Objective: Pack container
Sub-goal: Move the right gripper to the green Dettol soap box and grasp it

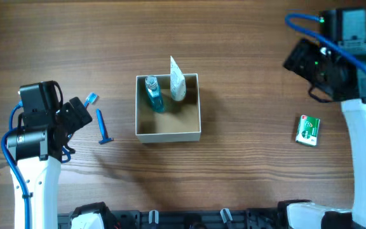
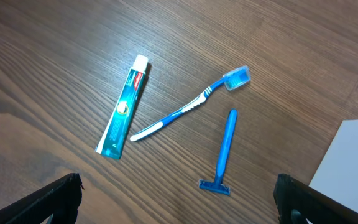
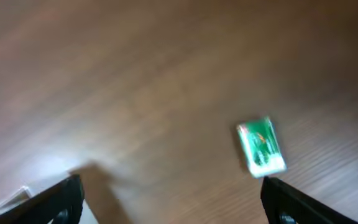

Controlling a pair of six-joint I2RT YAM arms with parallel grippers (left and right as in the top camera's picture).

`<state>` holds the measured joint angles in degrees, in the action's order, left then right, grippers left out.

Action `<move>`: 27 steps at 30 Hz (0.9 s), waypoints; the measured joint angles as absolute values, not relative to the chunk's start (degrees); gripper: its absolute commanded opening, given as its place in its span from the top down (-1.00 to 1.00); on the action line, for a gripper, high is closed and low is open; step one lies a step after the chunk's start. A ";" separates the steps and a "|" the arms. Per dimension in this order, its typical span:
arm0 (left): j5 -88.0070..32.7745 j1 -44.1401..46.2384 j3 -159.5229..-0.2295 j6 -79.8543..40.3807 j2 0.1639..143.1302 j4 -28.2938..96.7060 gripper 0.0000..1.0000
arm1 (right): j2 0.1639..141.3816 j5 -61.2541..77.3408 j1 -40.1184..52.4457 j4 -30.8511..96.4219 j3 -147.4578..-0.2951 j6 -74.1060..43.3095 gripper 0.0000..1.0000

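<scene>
The container, a square shallow box with white walls and a tan inside, sits mid-table; its corner shows in the left wrist view. Inside stand a blue bottle and a white tube. Left of it lie a blue razor, a blue toothbrush and a teal toothpaste tube, hidden under the arm in the overhead view. A green soap box lies at the right. My left gripper is open and empty above the razor. My right gripper is open and empty near the soap box.
The wooden table spreads on all sides. The left arm's body stands at the left edge and the right arm's body at the upper right. The right wrist view is blurred.
</scene>
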<state>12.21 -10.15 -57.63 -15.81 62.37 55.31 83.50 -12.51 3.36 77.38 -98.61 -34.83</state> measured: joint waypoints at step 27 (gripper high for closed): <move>12.23 -10.15 -57.74 -15.81 62.37 55.27 -0.99 | 93.89 -1.69 -23.94 39.07 -51.55 -14.55 -1.00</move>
<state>12.23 -10.15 -57.74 -15.81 62.37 55.27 93.89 -1.69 -23.94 39.07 -51.55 -14.55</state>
